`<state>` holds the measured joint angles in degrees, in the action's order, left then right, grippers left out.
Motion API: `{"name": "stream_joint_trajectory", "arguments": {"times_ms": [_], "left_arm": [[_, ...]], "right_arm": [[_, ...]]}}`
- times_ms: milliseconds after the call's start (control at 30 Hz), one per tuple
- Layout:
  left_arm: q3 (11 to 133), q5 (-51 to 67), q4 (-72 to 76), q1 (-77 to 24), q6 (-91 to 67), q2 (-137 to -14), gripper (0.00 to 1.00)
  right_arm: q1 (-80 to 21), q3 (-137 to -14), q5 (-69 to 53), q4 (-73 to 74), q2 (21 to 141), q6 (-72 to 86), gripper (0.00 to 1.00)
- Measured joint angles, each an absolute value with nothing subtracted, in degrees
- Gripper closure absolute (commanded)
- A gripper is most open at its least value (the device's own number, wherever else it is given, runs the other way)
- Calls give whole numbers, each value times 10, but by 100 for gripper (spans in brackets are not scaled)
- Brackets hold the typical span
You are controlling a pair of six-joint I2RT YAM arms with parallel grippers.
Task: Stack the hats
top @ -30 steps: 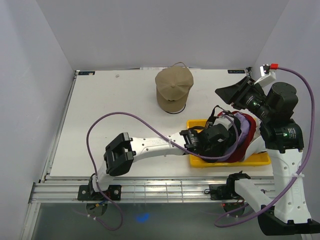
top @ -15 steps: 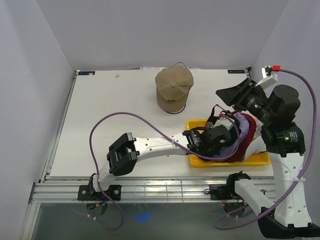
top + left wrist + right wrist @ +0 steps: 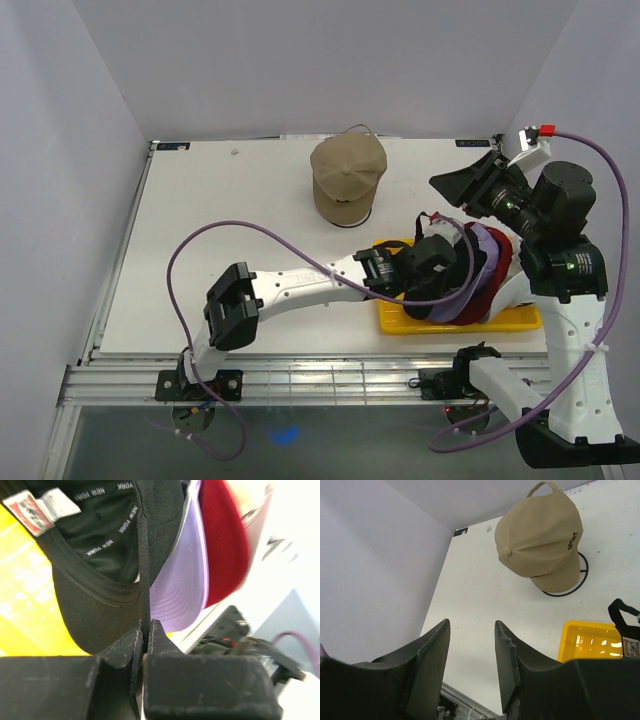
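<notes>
I see a white table (image 3: 200,230) enclosed by plain pale walls (image 3: 300,60) (three sides), evenly lit; aluminium rails (image 3: 300,380) line its near edge.

Left gripper (image 3: 146,628) pinched on black hat (image 3: 100,582), right gripper (image 3: 471,630) raised, parted

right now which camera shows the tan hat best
The right wrist view: the tan hat fills the upper right, unblocked, with its top button and SPORT lettering clear. The top external view shows it whole but small and far back. The left wrist view misses it.
</notes>
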<state>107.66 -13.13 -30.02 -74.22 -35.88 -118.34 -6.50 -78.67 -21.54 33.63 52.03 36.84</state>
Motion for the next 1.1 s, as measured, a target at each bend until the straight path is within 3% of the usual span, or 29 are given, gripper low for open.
{"name": "stream_joint_trajectory", "arguments": {"times_ms": [433, 967, 1100], "left_arm": [[910, 33, -134, -589, -472, -969, 100], [872, 248, 146, -377, -710, -958, 100], [857, 266, 230, -340, -781, -959, 100]], "right_arm": [[-65, -850, -218, 338, 539, 375, 53], [-65, -864, -245, 321, 552, 418, 52], [-65, -861, -269, 298, 571, 429, 46]]}}
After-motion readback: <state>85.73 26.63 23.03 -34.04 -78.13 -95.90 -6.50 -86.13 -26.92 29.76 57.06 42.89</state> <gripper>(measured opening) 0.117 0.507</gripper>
